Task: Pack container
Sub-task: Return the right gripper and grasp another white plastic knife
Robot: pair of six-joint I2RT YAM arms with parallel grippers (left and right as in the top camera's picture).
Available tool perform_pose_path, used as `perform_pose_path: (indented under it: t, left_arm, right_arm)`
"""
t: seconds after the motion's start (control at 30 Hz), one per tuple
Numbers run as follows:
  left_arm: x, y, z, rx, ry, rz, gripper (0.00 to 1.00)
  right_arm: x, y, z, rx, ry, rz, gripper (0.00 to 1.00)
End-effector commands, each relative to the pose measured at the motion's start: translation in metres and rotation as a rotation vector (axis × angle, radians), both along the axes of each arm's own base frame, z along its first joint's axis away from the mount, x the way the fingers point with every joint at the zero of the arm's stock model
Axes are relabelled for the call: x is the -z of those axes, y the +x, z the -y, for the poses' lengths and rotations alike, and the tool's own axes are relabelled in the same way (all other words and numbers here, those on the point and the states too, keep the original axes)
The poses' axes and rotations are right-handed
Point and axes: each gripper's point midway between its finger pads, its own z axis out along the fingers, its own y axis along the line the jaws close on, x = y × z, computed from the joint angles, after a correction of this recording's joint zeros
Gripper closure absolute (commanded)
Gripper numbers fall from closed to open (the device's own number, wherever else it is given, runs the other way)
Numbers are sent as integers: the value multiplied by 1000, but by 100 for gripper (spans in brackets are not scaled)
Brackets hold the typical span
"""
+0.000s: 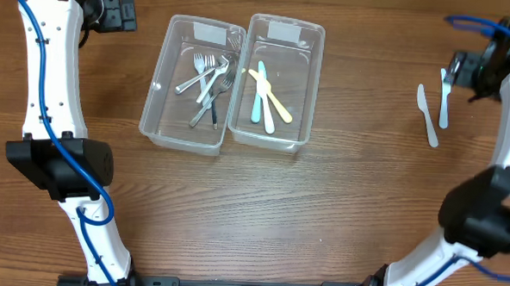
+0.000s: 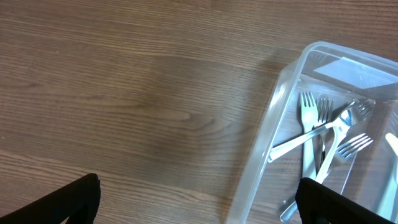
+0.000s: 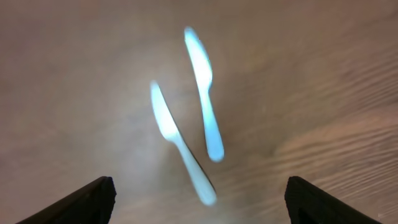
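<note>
Right gripper [image 3: 200, 191]: fingers spread wide, nothing between them, the tips showing only at the lower corners of the wrist view. Directly ahead of them lie two pale plastic knives on the bare table [image 1: 356, 208], the near knife [image 3: 179, 146] and the far knife [image 3: 204, 93], roughly parallel and close together but apart. That view is blurred, so I cannot judge my height over them. From overhead, the pair lies well out from the knife container [image 1: 315, 85], on the side toward my right arm. That container holds a teal knife [image 1: 257, 91] and a yellow knife [image 1: 272, 99]. The fork container [image 1: 154, 82] touches its opposite long wall and holds a tangle of forks [image 1: 210, 81]. Left gripper [image 2: 199, 186]: also spread and empty, hovering over bare wood beyond the fork container, on the side away from the knife container. Assessment: two knives remain unpacked. Risks: with the knives this close, my fingers could straddle both or nudge one while closing on the other. Both lie flat and look thin and slick, so a pinch from above may skid off or slide the knife across the wood. A grip near one end could let it swing and clip the knife container's rim.
</note>
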Motion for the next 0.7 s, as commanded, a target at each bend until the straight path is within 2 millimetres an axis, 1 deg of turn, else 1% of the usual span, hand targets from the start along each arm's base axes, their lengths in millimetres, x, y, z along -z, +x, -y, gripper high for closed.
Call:
perform_pose_path:
  t: [0.0,0.07,0.1,0.2,0.3,0.4,0.5,0.67]
  left_arm:
    - [-3,1,-5,-30,-3,14,0]
    - [-3,1,-5,-31,-2,14,0]
    - [-3,1,-5,-31,-2,14,0]
    - [-3,1,-5,-31,-2,14,0]
    - [-3,1,-5,-31,-2,14,0]
    - [-3,1,-5,-31,-2,14,0]
    - [-3,1,-5,-31,-2,14,0]
    - [-3,1,-5,-31,-2,14,0]
  right_arm:
    - [50,-3,-8,-118,56,-131,14]
    - [67,-7,-9,-150,68,-182,18]
    - [73,-9,-10,-165,75,-205,18]
    - [93,-19,-15,-191,104,-264,14]
    - [108,-28,-16,-212,107,-316,17]
    - [118,-34,-18,-212,125,-348,18]
    - [125,-36,-25,-220,169,-361,18]
    - [140,-40,-30,-218,204,-394,22]
